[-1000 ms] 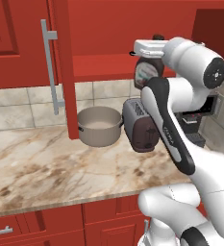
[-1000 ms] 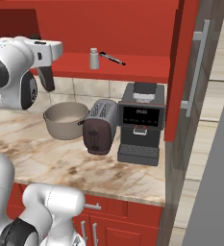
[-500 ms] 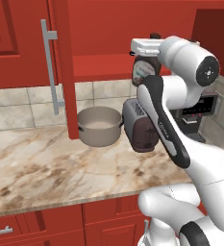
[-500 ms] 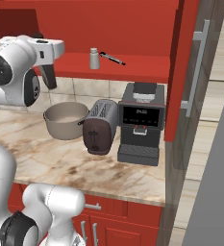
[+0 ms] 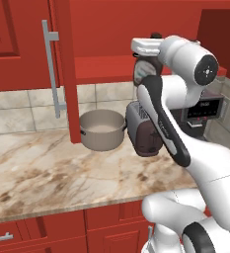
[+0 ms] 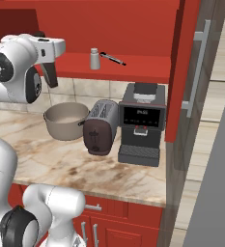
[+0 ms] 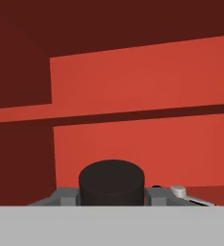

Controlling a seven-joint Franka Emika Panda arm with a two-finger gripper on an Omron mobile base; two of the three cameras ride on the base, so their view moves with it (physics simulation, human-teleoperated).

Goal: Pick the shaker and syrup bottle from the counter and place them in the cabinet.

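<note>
I was looking at a red kitchen with a beige marble-patterned counter [image 5: 47,168] veined in brown, and above it the open red wall cabinet [image 6: 147,65], its door [image 5: 59,64] with the long silver bar handle swung out on the left. On the counter stood a grey metal pot [image 5: 102,129], a brown-and-grey toaster [image 6: 100,127] and, to the right, a black coffee machine [image 6: 140,123].

The small pale grey shaker [image 6: 94,59] stood upright on the cabinet shelf, with a thin dark rod [image 6: 113,59] lying just to its right.

My gripper [image 5: 145,69] was at the cabinet opening above the toaster, closed on the dark brown syrup bottle [image 5: 142,74]; in the hand view the bottle's dark cap [image 7: 112,182] sat between the grey jaw blocks, facing the red inner back wall.

Against the frames from a second before, the arm had moved visibly forward; the hand stayed clamped on the bottle at about the same height, and nothing on the counter or shelf had moved.
</note>
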